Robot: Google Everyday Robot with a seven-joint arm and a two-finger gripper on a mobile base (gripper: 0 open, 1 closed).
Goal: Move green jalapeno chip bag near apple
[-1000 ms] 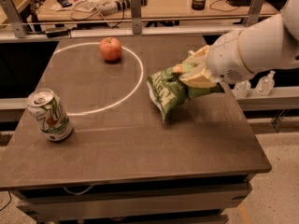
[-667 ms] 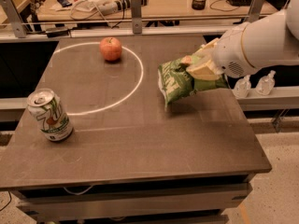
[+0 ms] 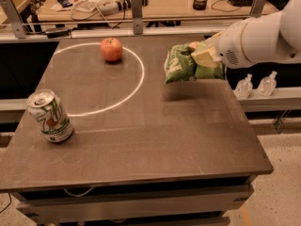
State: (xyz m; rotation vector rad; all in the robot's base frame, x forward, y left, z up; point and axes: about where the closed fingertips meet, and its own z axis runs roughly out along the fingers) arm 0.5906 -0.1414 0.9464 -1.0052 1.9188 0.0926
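Gripping green jalapeno chip bag (image 3: 181, 65), hand (image 3: 205, 59) aloft near table (image 3: 244, 126) edge, apple (image 3: 111, 49) well apart

Arm (image 3: 263, 34): thick tube in a smooth white shell, slightly glossy. The wrist end swells into a rounded cap, with a small patch of dark dot perforations on the face toward the camera. End effector (image 3: 203, 58): blunt, wedge-shaped, pale cream-yellow fingers. It sits above the far right of the tabletop (image 3: 164, 126), clamped into the chip bag (image 3: 178, 65).
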